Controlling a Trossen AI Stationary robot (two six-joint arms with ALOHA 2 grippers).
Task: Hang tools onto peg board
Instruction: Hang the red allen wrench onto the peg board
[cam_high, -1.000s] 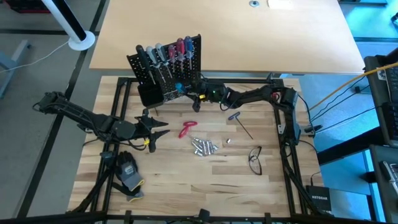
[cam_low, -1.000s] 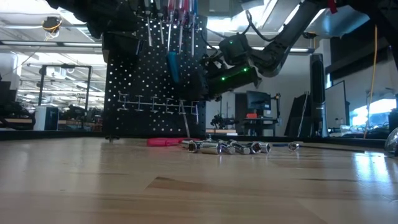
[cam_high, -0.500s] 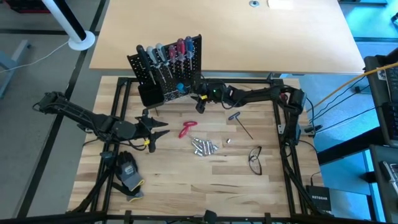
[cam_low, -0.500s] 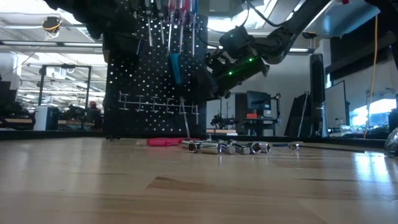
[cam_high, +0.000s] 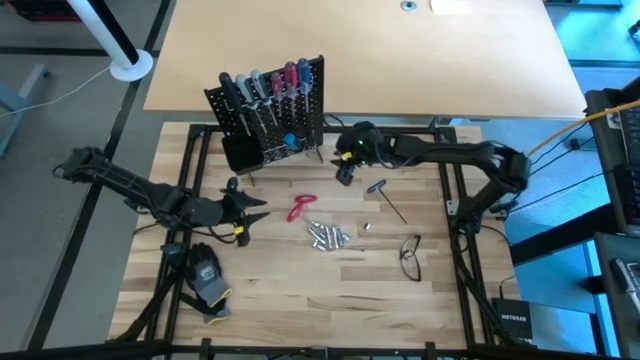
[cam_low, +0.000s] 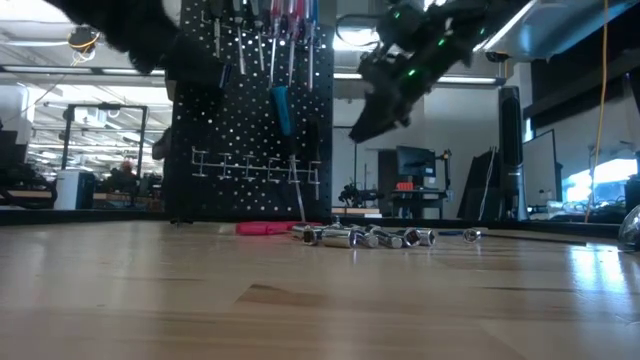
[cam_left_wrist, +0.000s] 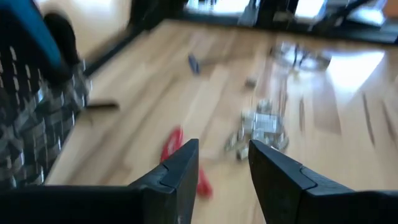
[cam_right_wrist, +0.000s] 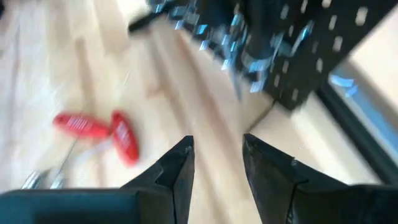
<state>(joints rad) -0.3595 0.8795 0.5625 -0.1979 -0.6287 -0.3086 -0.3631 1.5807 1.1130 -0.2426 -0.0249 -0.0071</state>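
- While hovering beside the peg board (cam_high: 268, 115), right gripper (cam_high: 345, 172) parted, holding nothing.
- Just below: red-handled pliers (cam_high: 301, 207), silver bits (cam_high: 328, 235), blue-handled screwdriver (cam_high: 385, 196) lying loose on the table (cam_high: 300, 290).
- On the board: screwdrivers (cam_high: 262, 84) hung in a row.
- Farther off: left gripper (cam_high: 255, 208) parted, empty, near the pliers.

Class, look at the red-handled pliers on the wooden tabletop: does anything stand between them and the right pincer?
Nothing visible does. The right pincer hangs open beside the black perforated peg board; bare wood separates it from the red-handled pliers.
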